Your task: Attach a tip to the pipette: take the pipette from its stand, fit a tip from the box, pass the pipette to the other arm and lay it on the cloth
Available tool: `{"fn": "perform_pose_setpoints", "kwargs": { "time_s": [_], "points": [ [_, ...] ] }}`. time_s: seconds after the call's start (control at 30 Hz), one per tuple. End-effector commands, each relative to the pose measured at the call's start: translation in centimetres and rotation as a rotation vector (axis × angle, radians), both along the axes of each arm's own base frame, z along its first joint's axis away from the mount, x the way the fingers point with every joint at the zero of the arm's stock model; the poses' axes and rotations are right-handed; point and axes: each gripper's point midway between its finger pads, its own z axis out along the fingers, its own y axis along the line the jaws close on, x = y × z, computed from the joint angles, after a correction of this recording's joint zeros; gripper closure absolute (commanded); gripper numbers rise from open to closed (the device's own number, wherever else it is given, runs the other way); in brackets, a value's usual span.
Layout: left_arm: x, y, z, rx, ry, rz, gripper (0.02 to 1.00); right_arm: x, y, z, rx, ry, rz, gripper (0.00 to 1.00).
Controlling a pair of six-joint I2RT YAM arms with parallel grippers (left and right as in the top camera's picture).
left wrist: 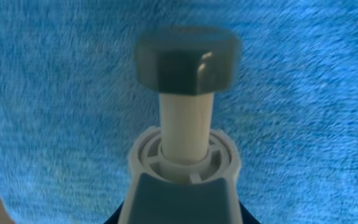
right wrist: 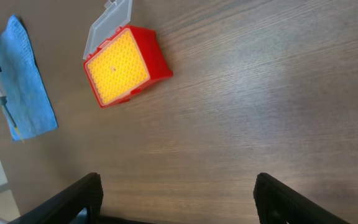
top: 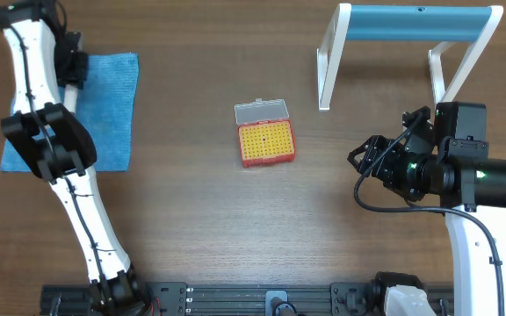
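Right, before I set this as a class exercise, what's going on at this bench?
The left gripper holds the pipette over the blue cloth at the table's left side; whether it already touches the cloth is unclear. The right gripper is open, over bare table to the right of the tip box, which sits mid-table with its lid open. The stand at the back right holds no pipette.
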Motion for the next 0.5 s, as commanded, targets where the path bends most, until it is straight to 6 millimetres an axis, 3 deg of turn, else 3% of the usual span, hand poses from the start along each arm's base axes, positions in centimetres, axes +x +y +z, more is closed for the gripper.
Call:
{"fn": "perform_pose_setpoints", "kwargs": {
  "time_s": [0.03, 0.2, 0.5],
  "points": [
    [0.3, 2.0, 1.5, 0.05, -0.035, -0.027, 0.991, 0.2, -0.2, 0.2, -0.002, 0.002, -0.031, 0.207],
    [-0.2, 2.5, 0.2, 0.013, -0.021, -0.013, 0.991, 0.2, -0.2, 0.2, 0.004, 0.008, -0.044, 0.205],
    [0.1, 1.5, -2.3, -0.073, -0.015, -0.015, 0.991, 0.5, -0.3, 0.4, 0.014, 0.005, -0.069, 0.202]
  ]
}}
